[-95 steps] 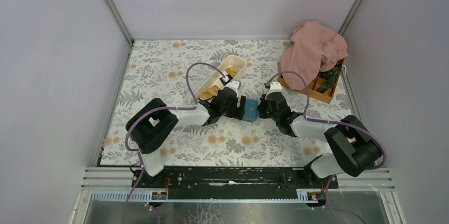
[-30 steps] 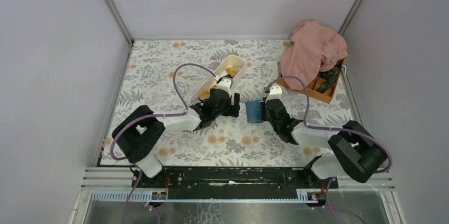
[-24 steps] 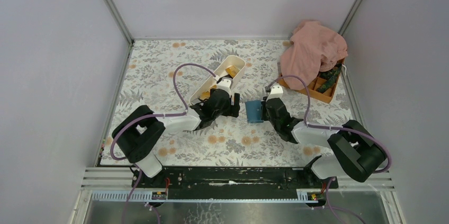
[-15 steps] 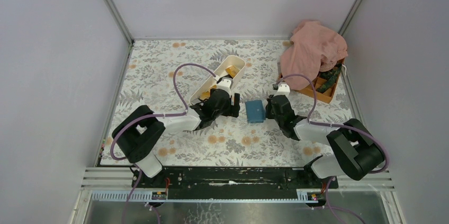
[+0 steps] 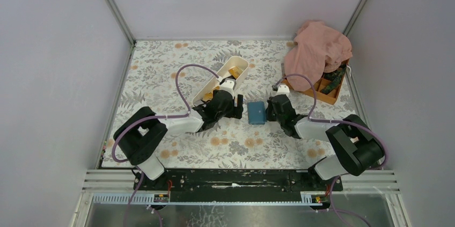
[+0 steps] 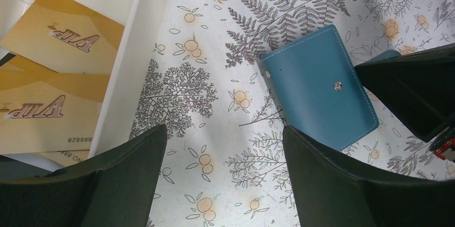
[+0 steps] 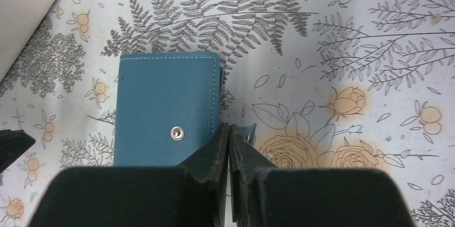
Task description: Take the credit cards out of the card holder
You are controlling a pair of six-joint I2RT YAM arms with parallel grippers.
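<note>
Floral-patterned table (image 5: 161, 77) fills the overhead view, and the closed blue card holder (image 5: 256, 112) lies flat between both arms. Left wrist: the left end effector (image 6: 222, 146) gapes wide and empty near the holder, and gold credit cards (image 6: 59, 34) lie in a white tray (image 6: 140, 50). Right wrist: the right end effector (image 7: 229, 130) is clenched at the holder's edge; whether it pinches that edge is unclear.

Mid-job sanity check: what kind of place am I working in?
Most likely an enclosed robot test cell, not a home: plain grey walls on aluminium framing, two arms bolted to a rail, and staged props like the pink cloth and orange compartment box on a floral tablecloth.
</note>
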